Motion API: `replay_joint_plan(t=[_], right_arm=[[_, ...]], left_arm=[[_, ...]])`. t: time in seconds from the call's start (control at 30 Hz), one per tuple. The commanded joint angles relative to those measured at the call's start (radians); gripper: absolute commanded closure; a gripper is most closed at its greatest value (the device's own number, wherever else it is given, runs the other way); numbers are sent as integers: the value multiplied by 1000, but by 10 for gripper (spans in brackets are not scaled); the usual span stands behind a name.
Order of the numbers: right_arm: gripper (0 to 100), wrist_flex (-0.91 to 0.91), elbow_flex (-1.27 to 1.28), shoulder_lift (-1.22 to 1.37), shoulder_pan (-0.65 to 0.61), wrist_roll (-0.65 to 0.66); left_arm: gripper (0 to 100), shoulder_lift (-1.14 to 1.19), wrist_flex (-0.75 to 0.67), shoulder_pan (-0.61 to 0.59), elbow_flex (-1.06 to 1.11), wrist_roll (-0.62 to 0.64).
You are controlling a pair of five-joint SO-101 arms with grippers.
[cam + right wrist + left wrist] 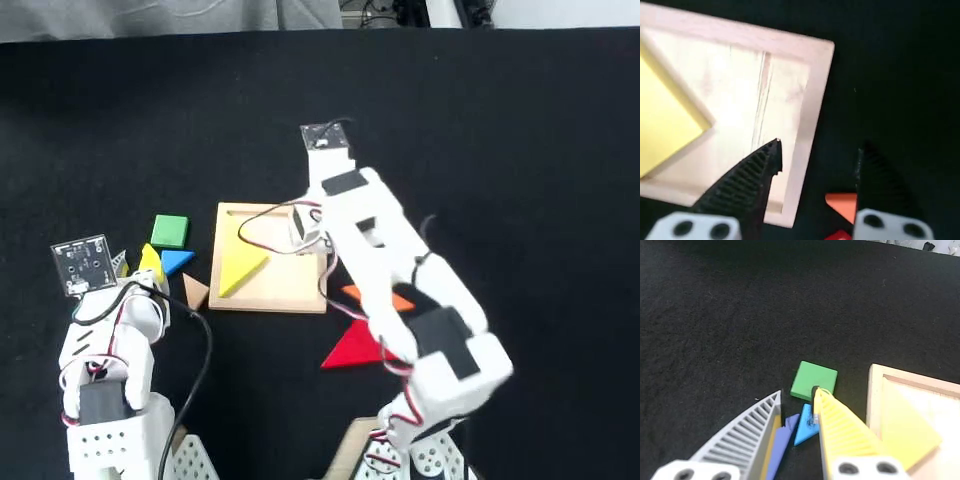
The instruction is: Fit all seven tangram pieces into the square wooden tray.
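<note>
Right arm stretched forward; right gripper (820,150) fingers apart, straddling the tray's (815,90) right rim. Left arm bent low; left gripper (796,397) fingers apart beside the blue triangle (804,432).

Black cloth table (520,150). Near its centre sits the wooden tray (265,300). On my left side: green square (170,231), blue triangle (177,262), purple piece (150,260), tan triangle (195,291), clustered. On my right side: orange piece (400,298), red triangle (352,348).
</note>
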Motion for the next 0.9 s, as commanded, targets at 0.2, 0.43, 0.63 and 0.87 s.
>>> replay_joint_plan(t=[0.2, 0.43, 0.63, 0.87], right_arm=[[835, 9, -122, 134, -9, -12], [953, 11, -116, 140, 46, -5], [956, 40, -120, 134, 135, 63], [956, 44, -119, 134, 207, 72]], left_arm=[[884, -6, -6, 36, 4, -52], [884, -6, -6, 36, 4, -52], [884, -6, -6, 36, 4, -52], [884, -6, -6, 36, 4, -52]])
